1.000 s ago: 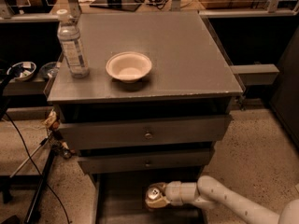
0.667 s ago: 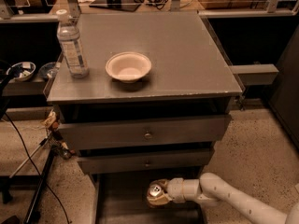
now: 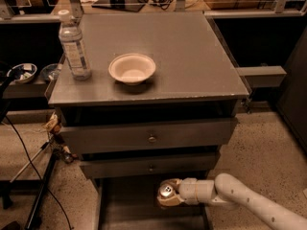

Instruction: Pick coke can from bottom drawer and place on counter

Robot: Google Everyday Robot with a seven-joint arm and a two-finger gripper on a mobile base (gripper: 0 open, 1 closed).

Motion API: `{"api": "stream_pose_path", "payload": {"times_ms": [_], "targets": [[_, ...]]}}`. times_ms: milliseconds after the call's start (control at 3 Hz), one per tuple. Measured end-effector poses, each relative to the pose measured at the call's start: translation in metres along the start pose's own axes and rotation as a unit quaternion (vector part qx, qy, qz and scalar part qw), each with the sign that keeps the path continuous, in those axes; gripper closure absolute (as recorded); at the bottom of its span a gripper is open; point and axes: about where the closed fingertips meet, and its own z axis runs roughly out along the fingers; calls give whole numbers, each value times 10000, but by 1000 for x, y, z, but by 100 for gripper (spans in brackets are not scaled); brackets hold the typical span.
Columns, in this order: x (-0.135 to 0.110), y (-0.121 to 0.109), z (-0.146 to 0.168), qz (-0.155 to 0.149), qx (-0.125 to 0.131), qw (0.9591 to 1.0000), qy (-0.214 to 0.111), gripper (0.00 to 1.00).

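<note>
The bottom drawer (image 3: pixel 125 206) is pulled out below the cabinet, a shallow grey tray with its floor in shadow. Over its right part my gripper (image 3: pixel 167 194) reaches in from the lower right on a white arm. Its tan fingers (image 3: pixel 163 202) are shut around the coke can (image 3: pixel 166 191), of which only the silver top with the pull tab shows. The can looks slightly raised above the drawer floor. The counter (image 3: pixel 192 56) is the wide grey top of the cabinet, well above the gripper.
A clear water bottle (image 3: pixel 74 46) stands at the counter's left edge, with a white paper bowl (image 3: pixel 132 68) beside it. Two shut drawer fronts with knobs (image 3: pixel 151 138) overhang the open drawer. Cables and a stand (image 3: pixel 41 190) are on the floor at left.
The gripper with the can has shifted slightly up and to the right inside the drawer. Nothing on the counter has moved.
</note>
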Motion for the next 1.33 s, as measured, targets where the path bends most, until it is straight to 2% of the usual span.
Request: {"api": "stream_pose_path", "payload": {"times_ms": [333,667,1333], "targets": [[-56,24,-44,-25,449,9987,232,100],[-56,24,-44,-21,447,9987,233,100],[-107,14,-74,-281,663,9973,163,100]]}}
